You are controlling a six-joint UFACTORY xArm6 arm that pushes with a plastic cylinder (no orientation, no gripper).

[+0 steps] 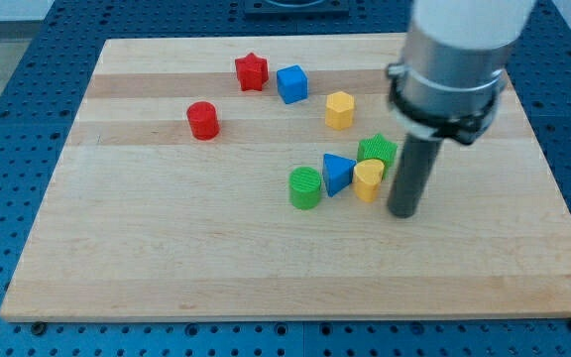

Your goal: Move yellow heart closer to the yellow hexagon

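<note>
The yellow heart (pixel 368 179) lies right of centre on the wooden board (pixel 167 258), touching the blue triangle (pixel 337 174) on its left and the green star (pixel 378 151) just above it. The yellow hexagon (pixel 339 110) sits apart, higher up and slightly to the left of the heart. My tip (pixel 402 212) rests on the board just right of the yellow heart and a little below it, close to it; I cannot tell whether it touches.
A green cylinder (pixel 305 187) stands left of the blue triangle. A blue cube (pixel 291 84) and a red star (pixel 251 71) lie near the view's top. A red cylinder (pixel 203 120) stands at the left.
</note>
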